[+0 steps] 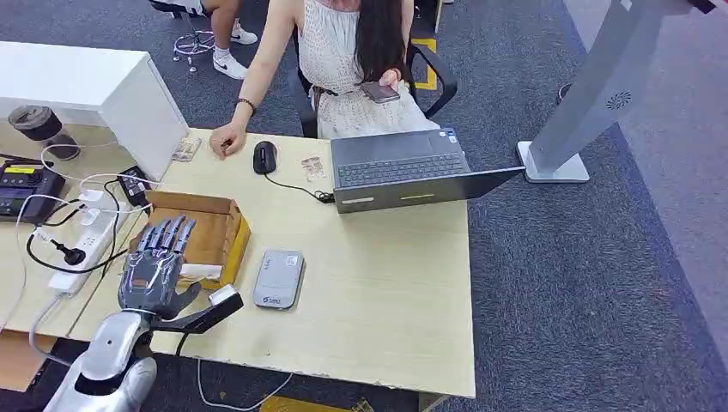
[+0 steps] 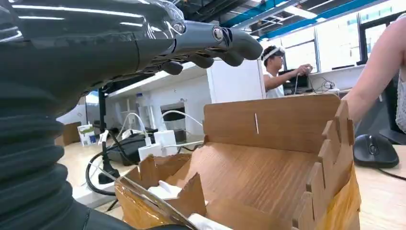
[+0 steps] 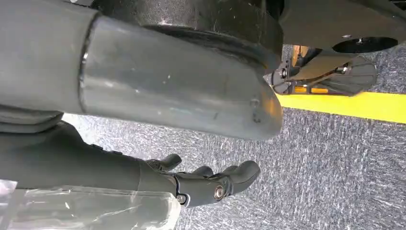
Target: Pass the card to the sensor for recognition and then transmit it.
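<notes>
Cards are lying low in the near end of the wooden box (image 1: 210, 236) — pale slips, one showing white at the box's near edge (image 1: 199, 271). The left hand (image 1: 157, 262) is hovering flat over that box, fingers stretched out and apart, holding nothing; the left wrist view is showing daylight between the fingertips (image 2: 230, 43) and the box walls. The grey card reader (image 1: 278, 278) is sitting on the desk (image 1: 386, 292) just beside the box, on the side away from the power strip (image 1: 81, 245). The right hand (image 3: 201, 184) is hanging over the carpet, fingers stretched out open, holding nothing.

Risk, as I judge it: the cards are lying flat, so fingers may be scraping wood and missing — or lifting two at once. The notched walls could also be snagging fingers and shoving the box toward the reader. The person's hand (image 1: 227, 137) is resting beyond the box, well apart.
</notes>
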`<state>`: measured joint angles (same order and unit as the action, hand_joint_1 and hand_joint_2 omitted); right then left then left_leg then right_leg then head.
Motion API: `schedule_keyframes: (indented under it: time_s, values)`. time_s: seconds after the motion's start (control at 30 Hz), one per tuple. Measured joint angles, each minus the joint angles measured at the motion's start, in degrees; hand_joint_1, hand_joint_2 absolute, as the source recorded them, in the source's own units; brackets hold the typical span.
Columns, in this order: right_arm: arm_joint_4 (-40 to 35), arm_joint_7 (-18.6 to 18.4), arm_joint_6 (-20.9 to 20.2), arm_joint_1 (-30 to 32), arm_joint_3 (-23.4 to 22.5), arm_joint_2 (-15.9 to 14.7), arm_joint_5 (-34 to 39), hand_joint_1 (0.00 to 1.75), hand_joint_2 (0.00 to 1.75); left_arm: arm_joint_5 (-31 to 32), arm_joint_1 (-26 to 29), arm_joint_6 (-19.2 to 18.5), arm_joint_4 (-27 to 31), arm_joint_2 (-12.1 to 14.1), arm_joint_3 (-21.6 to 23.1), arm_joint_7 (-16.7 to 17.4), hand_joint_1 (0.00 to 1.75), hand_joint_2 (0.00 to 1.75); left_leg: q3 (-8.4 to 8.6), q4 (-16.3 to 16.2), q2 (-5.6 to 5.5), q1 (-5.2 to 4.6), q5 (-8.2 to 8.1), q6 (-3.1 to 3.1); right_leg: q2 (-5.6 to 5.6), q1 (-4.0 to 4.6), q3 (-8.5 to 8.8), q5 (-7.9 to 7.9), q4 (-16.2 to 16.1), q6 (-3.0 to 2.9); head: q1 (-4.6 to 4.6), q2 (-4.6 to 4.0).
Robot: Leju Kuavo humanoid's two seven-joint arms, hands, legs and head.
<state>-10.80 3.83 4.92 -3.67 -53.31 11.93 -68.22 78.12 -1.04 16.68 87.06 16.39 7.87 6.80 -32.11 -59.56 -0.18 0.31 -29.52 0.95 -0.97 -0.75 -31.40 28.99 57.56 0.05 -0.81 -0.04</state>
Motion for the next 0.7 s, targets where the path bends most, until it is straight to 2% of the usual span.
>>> schedule_keyframes:
  time_s: [0.27, 0.7]
  values:
    - [0.0, -0.37, -0.5, 0.0, 0.0, 0.0, 0.04, 0.0, 0.0, -0.52, 0.07, -1.44, 0.13, 0.13, 0.11, 1.73, 0.0, 1.75, -0.01, 0.0, -0.01, 0.0, 0.0, 0.0, 0.01, 0.0, 0.01, 0.0, 0.0, 0.0, 0.02, 0.0]
    - [-0.02, -0.57, -0.68, -0.05, 0.04, 0.0, -0.87, 0.0, 0.0, -0.52, -0.05, -2.07, -0.72, -0.02, 0.11, 1.99, 0.0, 1.75, -0.01, 0.0, 0.0, 0.0, 0.0, 0.0, 0.0, 0.0, 0.0, 0.0, 0.0, 0.0, 0.02, 0.0]
